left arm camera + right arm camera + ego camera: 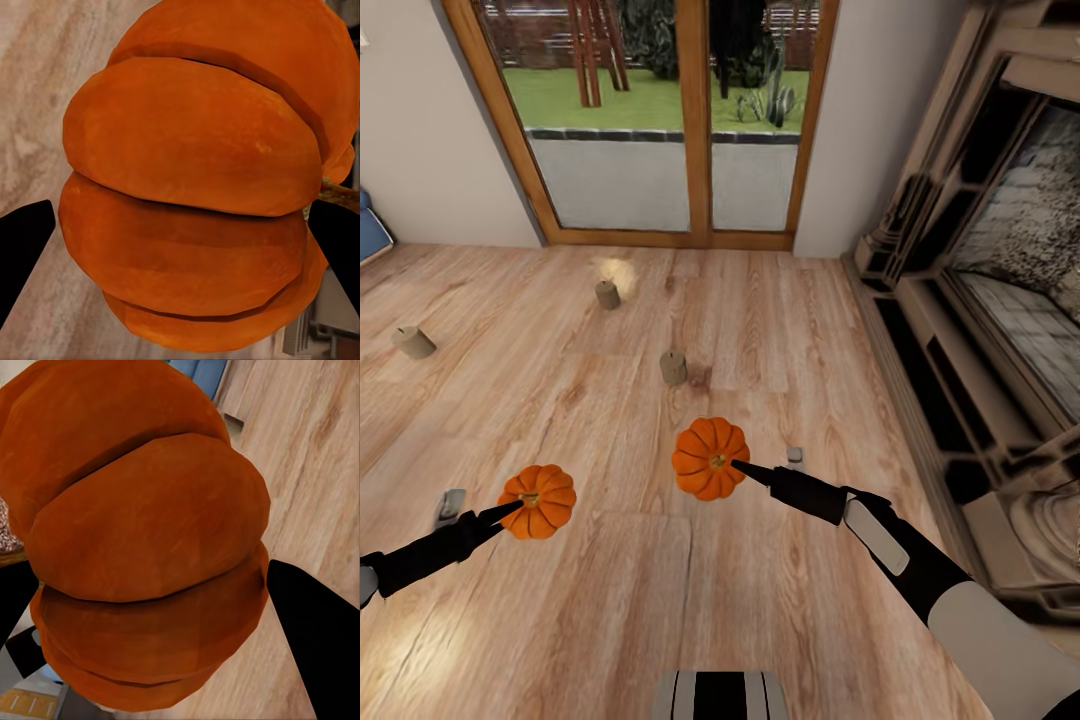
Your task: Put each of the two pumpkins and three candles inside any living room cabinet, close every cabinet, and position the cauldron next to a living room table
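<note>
We are in the carrying step: each end effector has a pumpkin, and no cabinet shows ahead of us. The left end effector [510,508] pinches one bright-orange ribbed round pumpkin [538,501], and in the left wrist view its dark fingers [24,251] sit against either flank of the fruit [199,180]. The right end effector [738,467] likewise pinches the second bright-orange ribbed pumpkin [710,458], with black fingertips [311,637] pressed to both sides of it [146,540]. Both pumpkins look lifted off the pale wooden plank floor [610,600], judging by the shadows beneath.

By our count: two pumpkins, both gripped; three short tan-beige cylindrical candles on the floor, all beyond the end effectors. One candle [673,367] stands just past the right end effector, another [607,294] farther on towards the wood-framed glass doors [660,120], and the third [413,342] well ahead of the left end effector and out to its left. To the right of the right end effector rises a brown-and-black carved fireplace surround [980,260].

Next, we judge, the base must turn to find the dark-brown cabinet, keeping both grips firm; the candles wait for later trips.
</note>
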You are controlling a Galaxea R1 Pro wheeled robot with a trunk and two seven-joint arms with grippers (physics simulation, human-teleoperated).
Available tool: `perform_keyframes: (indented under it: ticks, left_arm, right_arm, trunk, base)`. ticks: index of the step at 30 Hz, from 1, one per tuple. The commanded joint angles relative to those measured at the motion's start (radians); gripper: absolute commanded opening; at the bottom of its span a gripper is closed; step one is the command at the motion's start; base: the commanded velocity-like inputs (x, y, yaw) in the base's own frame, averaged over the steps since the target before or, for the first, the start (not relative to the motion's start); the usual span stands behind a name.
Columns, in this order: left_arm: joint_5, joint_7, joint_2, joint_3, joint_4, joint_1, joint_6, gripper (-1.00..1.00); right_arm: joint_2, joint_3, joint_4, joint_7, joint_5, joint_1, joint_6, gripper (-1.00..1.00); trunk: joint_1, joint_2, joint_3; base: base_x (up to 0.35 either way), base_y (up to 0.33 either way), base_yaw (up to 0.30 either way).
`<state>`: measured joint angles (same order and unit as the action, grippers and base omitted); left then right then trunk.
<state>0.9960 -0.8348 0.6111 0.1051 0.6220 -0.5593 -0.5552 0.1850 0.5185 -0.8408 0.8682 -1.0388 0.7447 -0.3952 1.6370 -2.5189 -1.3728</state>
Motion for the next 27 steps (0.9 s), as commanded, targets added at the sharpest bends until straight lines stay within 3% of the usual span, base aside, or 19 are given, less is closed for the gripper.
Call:
perform_keyframes:
  ticks: [1,27]
  left_arm:
    - [0.009,0.0,0.001,0.005,-0.001,-0.001,-0.006,-1.0]
    - [0.009,0.0,0.003,0.004,-0.001,-0.001,-0.006,-1.0]
  right_arm:
    - [0.001,0.003,0.0,-0.001,-0.009,0.001,-0.007,-1.0]
    - [-0.001,0.005,0.0,-0.003,-0.009,0.001,-0.007,-1.0]
  trunk:
    - [-0.001,0.0,0.005]
    - [-0.012,0.006,0.149]
  base:
    - [0.0,0.0,0.0]
    - [0.0,0.0,0.0]
